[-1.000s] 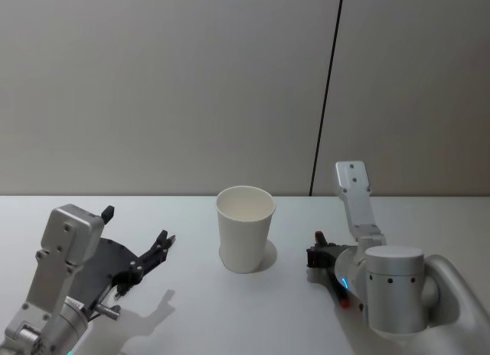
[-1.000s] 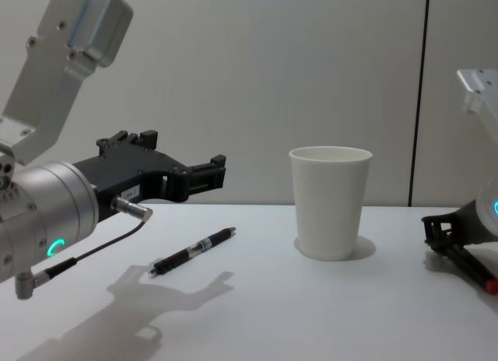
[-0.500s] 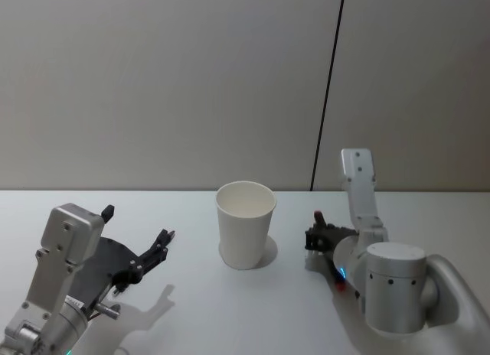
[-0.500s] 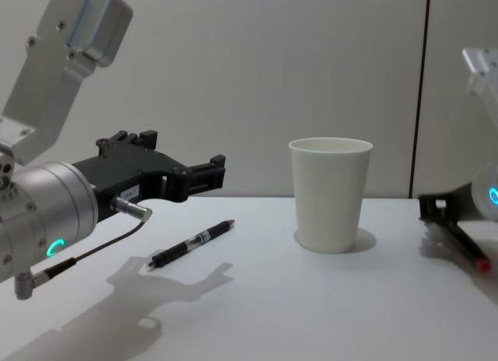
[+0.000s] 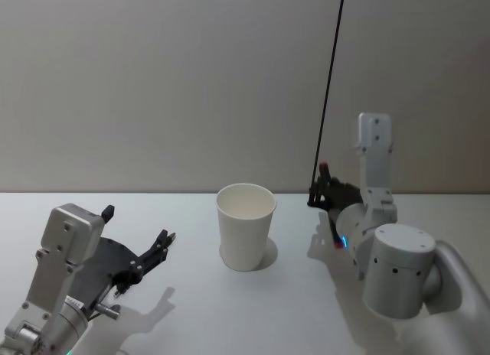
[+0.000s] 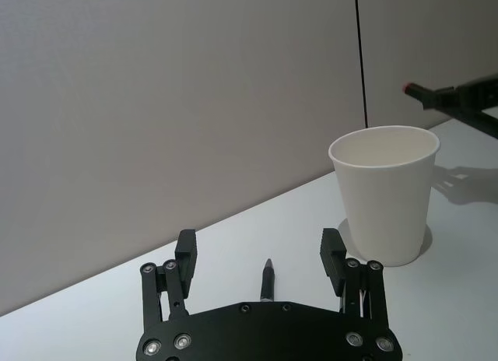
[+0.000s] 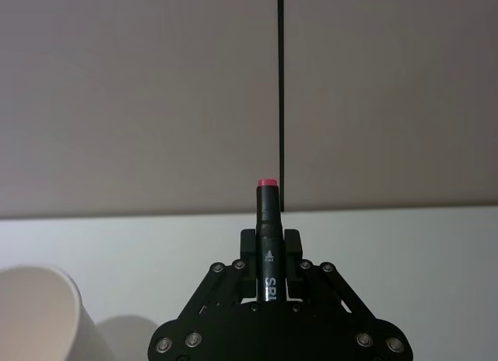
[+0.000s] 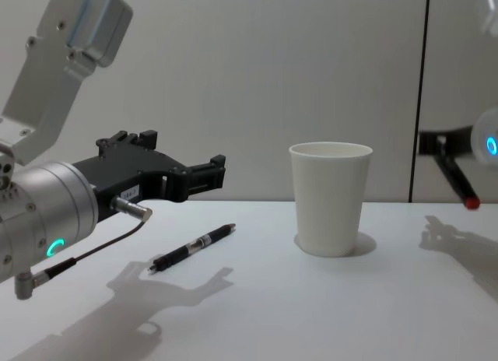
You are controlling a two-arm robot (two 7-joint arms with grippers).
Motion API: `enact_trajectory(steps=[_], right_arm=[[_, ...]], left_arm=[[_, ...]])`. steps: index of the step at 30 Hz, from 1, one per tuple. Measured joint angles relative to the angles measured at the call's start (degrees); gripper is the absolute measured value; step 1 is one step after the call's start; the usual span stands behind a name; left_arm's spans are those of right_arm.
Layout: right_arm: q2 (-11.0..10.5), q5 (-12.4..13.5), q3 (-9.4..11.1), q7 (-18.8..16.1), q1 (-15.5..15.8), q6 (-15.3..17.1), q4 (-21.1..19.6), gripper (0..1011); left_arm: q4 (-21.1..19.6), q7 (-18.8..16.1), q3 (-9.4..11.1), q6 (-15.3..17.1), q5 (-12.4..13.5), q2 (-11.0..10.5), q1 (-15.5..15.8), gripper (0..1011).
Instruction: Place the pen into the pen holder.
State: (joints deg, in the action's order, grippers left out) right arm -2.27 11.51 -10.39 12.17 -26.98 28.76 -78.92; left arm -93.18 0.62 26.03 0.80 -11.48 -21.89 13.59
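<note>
White paper cup = pen holder [image 5: 245, 231] [image 8: 331, 201] [image 6: 383, 198]. It stands upright on the pale worktop [image 5: 230, 317], mid-scene, wide end up.

R tool [image 5: 321, 188] [image 7: 269, 240] [image 8: 436, 143]: approx 2 o'clock of the holder and well clear of it. It is off the worktop, w/ its shadow on the surface below. In the chest view the fingertips sit at abt rim height. The jaws are pinched narrow on the red-tipped pen [image 7: 268, 213] [image 8: 459, 182]. The dark barrel is clamped btwn both fingers. In the R wrist view the red cap pokes out past the fingertips and white lettering shows on the barrel nearer the wrist. In the chest view the barrel slants down from the tool to a red end, in the air. The pen is not over the holder's mouth; there is a clear gap to the rim.

L tool [image 5: 136, 225] [image 6: 259, 244] [image 8: 180, 152]: approx 8 o'clock of the holder, hovering above the worktop. The jaws are spread wide w/ nothing gripped.

Black pen [image 8: 193, 248] [image 6: 267, 279]: flat on the worktop at approx 9 o'clock of the holder, apart from it. It lies slantwise, far end pointing roughly 2 o'clock toward the cup. In the L wrist view it lines up btwn the spread fingers but lower down. No contact w/ the tool.

Bkgd: grey wall [image 5: 153, 87] w/ one dark vertical seam [image 5: 329, 87] at 12–1 o'clock.
</note>
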Motion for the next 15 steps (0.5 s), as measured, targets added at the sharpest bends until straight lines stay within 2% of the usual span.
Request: enact_trajectory(steps=[15], right_arm=[[1.06, -1.23, 1.14, -0.39, -2.22, -11.29, -0.47, 205]], left_arm=[[0.0, 0.0, 0.0, 0.0, 0.0, 0.0, 0.0, 1000]])
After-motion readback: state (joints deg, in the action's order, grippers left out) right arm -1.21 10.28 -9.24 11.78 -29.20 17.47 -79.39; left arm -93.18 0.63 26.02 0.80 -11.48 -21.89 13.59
